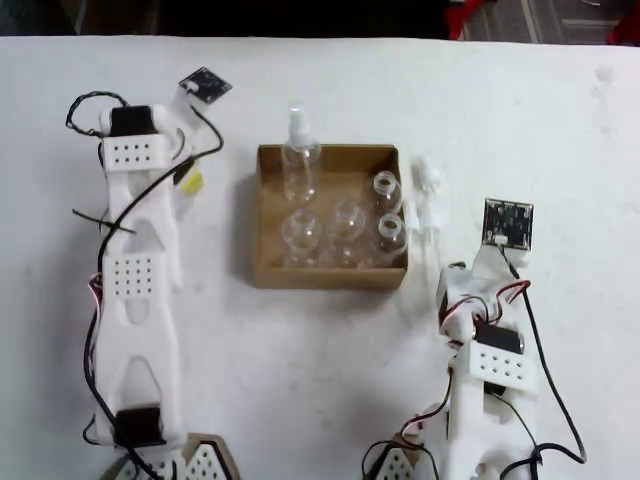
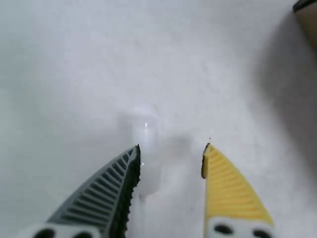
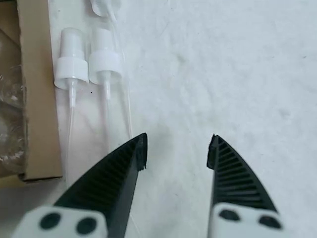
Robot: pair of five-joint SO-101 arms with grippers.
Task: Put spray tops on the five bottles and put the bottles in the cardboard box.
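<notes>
Just ahead of our open left hand (image 2: 172, 146) a spray top (image 2: 146, 130) lies on the bench (image 2: 74, 59), near the grey finger (image 2: 109, 183); beyond our open right hand (image 3: 178, 136) three spray tops (image 3: 72, 64) lie beside the cardboard box (image 3: 34, 99).

Bare worktop (image 1: 330, 380) lies at 6 o'clock of the cardboard box (image 1: 330, 277); spray tops (image 1: 430, 195) crowd its 3 o'clock wall.

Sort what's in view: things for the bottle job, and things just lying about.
Job: cardboard box; bottle with spray top fitted; four uncapped bottles; loose spray tops beside the box; a spray top at the left claw.
Lying about: white table; black cables.
</notes>
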